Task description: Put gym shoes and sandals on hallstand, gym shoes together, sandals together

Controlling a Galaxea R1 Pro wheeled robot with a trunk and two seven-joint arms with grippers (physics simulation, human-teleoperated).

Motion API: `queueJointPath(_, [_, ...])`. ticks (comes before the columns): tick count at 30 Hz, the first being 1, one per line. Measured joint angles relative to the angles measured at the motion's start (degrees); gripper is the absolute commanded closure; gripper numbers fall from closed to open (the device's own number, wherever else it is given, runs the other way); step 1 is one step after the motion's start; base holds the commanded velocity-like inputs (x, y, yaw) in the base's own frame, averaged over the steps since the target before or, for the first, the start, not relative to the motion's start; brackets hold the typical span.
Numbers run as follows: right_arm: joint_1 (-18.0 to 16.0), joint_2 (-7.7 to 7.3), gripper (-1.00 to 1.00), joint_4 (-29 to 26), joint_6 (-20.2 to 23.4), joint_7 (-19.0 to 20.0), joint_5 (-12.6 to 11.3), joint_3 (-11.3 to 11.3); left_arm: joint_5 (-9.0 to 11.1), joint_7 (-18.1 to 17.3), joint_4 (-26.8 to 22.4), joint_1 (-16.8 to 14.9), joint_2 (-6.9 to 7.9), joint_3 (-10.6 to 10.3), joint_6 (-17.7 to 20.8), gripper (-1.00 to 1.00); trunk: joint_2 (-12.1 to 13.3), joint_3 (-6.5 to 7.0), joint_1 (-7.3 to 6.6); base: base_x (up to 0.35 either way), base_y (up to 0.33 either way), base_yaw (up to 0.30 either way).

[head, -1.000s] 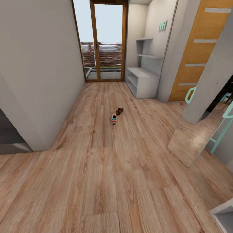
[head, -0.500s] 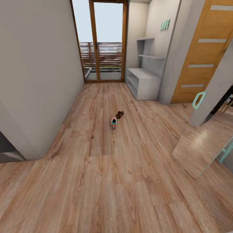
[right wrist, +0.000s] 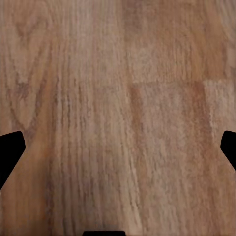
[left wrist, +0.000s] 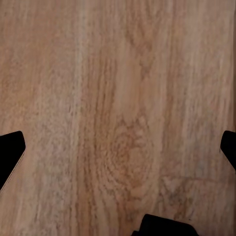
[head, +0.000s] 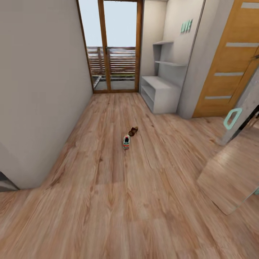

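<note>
One white gym shoe (head: pixel 126 141) with green and red trim stands on the wood-plank corridor floor (head: pixel 118 201), mid-corridor. Just beyond it and slightly right lies a dark brown sandal (head: pixel 133 131); I cannot tell whether it is one sandal or two. The white hallstand (head: pixel 160 94), with its bench top and low open shelves, stands against the right wall farther back. In the left wrist view my left gripper (left wrist: pixel 118 152) is open over bare planks, its dark fingertips (left wrist: pixel 12 153) far apart. My right gripper (right wrist: pixel 118 152) is open above the floor too.
A grey wall (head: pixel 43 90) runs along the left side, with a corner at the near left. A glass balcony door (head: pixel 115 46) closes the far end. At the right are an orange wooden door (head: pixel 230 64) and a mirrored wardrobe panel (head: pixel 233 172).
The whole head view has shifted: the camera has moved on down the corridor, so the left wall corner and the mirrored panel slide outward. The shoe and sandal lie where they were.
</note>
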Motion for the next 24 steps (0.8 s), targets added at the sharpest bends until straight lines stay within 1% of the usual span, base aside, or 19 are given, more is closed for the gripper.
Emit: queueJointPath(24, [0.0,0.0,-1.0,0.0,0.0,0.0,-0.1,0.0,0.0,0.0,0.0,0.0,0.0,0.0,-0.4,-1.0,0.0,0.0,0.0,0.339,0.0,0.0])
